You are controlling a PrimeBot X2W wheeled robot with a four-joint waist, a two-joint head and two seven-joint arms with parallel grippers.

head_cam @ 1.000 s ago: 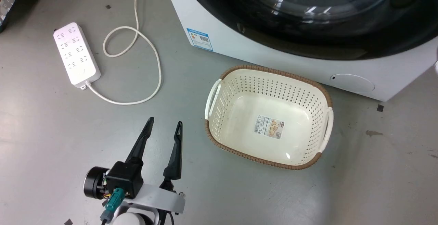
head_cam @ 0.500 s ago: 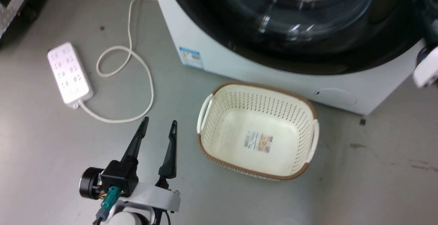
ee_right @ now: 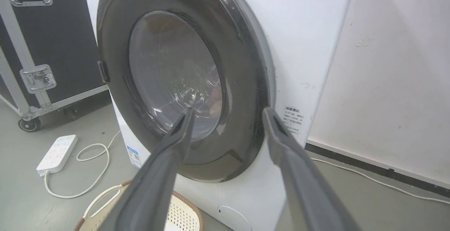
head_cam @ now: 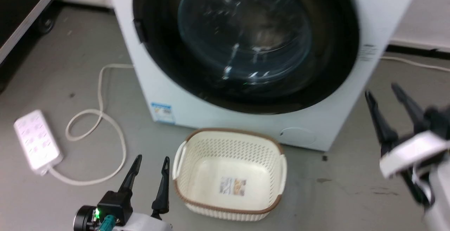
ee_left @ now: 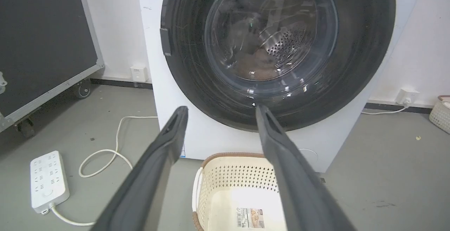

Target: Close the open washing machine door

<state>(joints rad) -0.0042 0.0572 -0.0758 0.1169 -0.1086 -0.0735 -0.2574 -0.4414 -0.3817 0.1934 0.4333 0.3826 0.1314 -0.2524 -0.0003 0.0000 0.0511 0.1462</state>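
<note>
While spread open and gripping nothing, left gripper (head_cam: 152,159) low beside the cream laundry basket (head_cam: 232,132) and right gripper (head_cam: 381,90) off the right corner of the washing machine (head_cam: 218,118), both well short of the washing machine door (head_cam: 246,41) lying flush in its front, basket on the floor just below, label sticker (head_cam: 232,186) on its bottom.

Grey floor (head_cam: 351,196): white washing machine (head_cam: 197,115) stands at rear wall. Cream perforated basket (head_cam: 232,146) just in front of it. White power strip (head_cam: 35,141) with looped cord (head_cam: 100,94) to left. Black wheeled case (ee_left: 42,30) far left.
</note>
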